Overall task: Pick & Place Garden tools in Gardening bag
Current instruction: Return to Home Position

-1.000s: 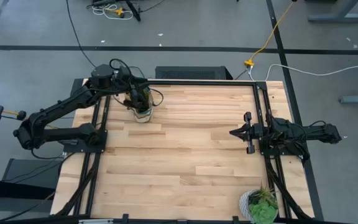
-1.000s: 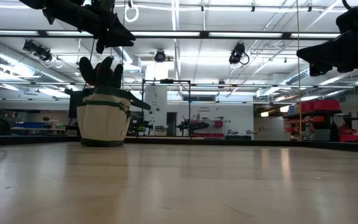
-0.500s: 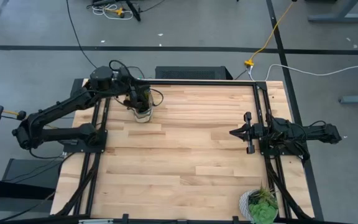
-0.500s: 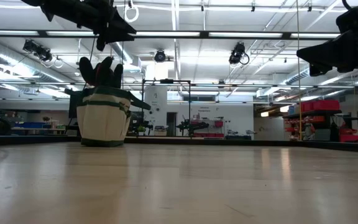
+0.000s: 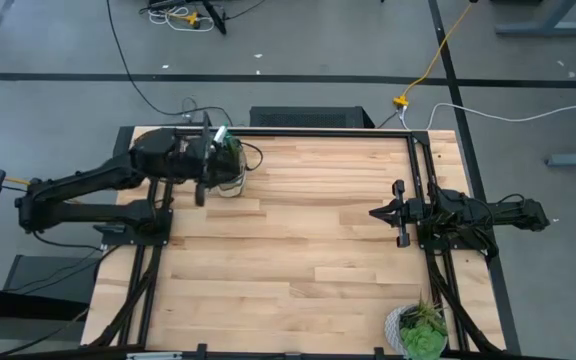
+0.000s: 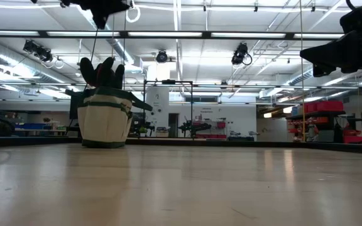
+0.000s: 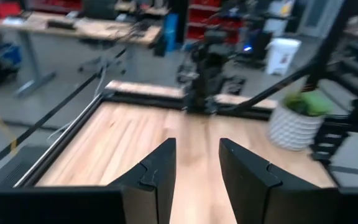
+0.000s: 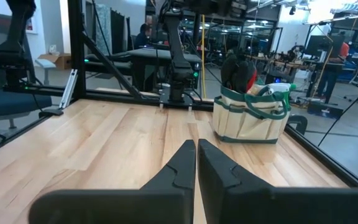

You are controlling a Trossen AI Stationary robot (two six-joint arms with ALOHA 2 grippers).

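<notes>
Presently, in the low view, the pale wooden plank worktop point(image 6: 187, 182) lies bare across the foreground. Beyond it, at middle left, the beige canvas bucket-shaped gardening bag point(image 6: 104, 122) stands upright, with the red-and-black gloves point(image 6: 102, 72) poking out of its top.

The left gripper point(image 7: 196, 144) has its fingers parted and holds nothing. In the high view it sits over the bag, at upper left. The right gripper point(image 8: 196, 144), fingers pressed together on nothing, waits at middle right.

Risk: the left arm is close to the bag. A low swing could snag a loop handle or the gloves and tip the bag.

Against half a second ago, the left arm has shifted toward the near edge. The bag and the right arm are unchanged.
</notes>
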